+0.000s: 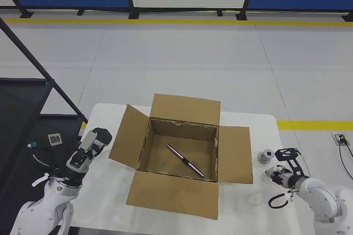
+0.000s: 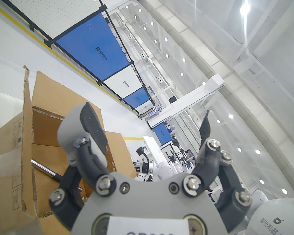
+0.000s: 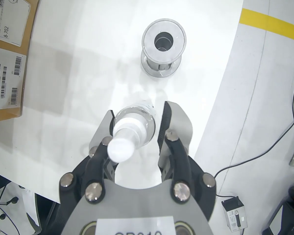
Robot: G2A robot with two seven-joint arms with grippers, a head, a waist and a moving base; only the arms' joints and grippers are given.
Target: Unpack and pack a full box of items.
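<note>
An open cardboard box (image 1: 185,108) sits mid-table with its flaps spread, and a dark slim rod (image 1: 185,160) lies on its floor. My left gripper (image 1: 97,138) hovers left of the box. It is open and tilted upward with nothing between its fingers (image 2: 91,123); the box (image 2: 46,103) and rod (image 2: 42,168) lie just beyond it. My right gripper (image 3: 139,110) is open, right of the box, around a clear bottle with a white cap (image 3: 134,123) that stands on the table. One pad (image 3: 161,125) shows a thin gap to the bottle. A metal spool (image 3: 163,47) stands just past it.
The white table (image 1: 106,200) has bare room in front of the box and at its left. Its right edge runs close beside the spool (image 1: 265,155) and my right gripper (image 1: 276,174). A black frame (image 1: 23,53) stands at the left. Cables and a socket (image 1: 340,139) lie on the floor to the right.
</note>
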